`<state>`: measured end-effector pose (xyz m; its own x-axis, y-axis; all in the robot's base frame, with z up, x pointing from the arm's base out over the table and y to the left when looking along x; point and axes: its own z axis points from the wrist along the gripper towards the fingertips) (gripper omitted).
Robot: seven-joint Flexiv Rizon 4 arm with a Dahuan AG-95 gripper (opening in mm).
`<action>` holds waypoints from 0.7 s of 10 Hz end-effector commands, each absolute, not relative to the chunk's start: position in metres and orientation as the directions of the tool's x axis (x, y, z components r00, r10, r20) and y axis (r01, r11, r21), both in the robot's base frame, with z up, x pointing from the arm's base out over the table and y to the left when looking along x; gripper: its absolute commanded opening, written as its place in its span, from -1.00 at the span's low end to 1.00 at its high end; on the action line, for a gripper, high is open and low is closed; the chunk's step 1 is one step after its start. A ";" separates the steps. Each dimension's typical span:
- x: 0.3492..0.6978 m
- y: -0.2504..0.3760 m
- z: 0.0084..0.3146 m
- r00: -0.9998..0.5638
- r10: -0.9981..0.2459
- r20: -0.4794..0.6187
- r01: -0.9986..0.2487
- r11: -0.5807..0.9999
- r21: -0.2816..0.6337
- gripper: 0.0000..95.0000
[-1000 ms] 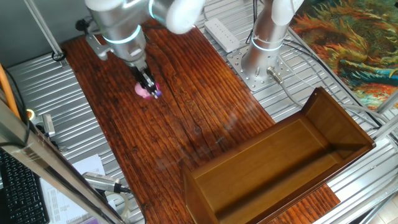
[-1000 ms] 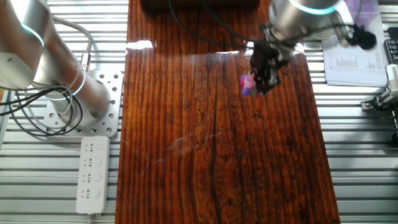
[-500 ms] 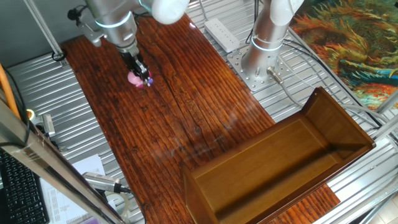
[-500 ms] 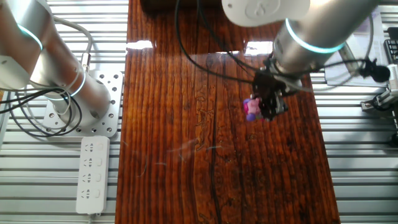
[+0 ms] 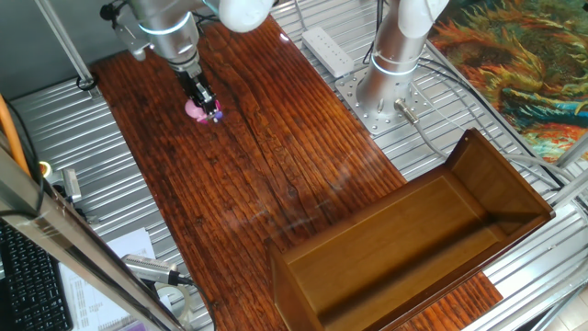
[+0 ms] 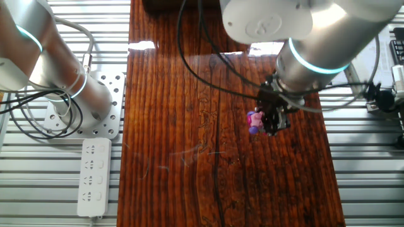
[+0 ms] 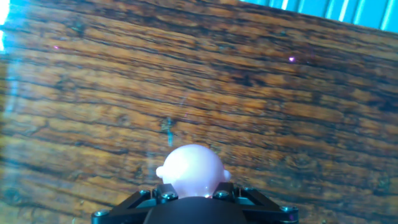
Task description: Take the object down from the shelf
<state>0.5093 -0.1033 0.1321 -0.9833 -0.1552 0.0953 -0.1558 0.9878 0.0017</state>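
**Toy off the shelf, not yet put down**

The gripper holds the object, a tiny pink toy with a small purple bit. The fingers are clamped on it, one on each side. In the hand view the round pink top of the toy pokes out just past the black fingers.

The toy is over the table, at the far end of the red striped wood. It is well above the wood. It does not touch the wood yet.

The shelf is the big brown wood box at the other end of the table. It is well apart from the toy. Nothing lies in it as far as the picture shows.

So most of the job looks done. The toy is out of the shelf and carried away from it. What is left, I think, is small: set the toy on the table, open the fingers, and lift the hand away. The toy is round, so it may roll a bit when let go.
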 end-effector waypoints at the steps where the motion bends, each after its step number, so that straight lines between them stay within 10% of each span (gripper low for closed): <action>1: 0.510 -0.104 0.129 -0.985 -0.147 0.088 -0.145 0.989 0.033 -1.00; 7: 0.509 -0.104 0.109 -0.989 -0.121 0.083 -0.119 0.992 0.028 -1.00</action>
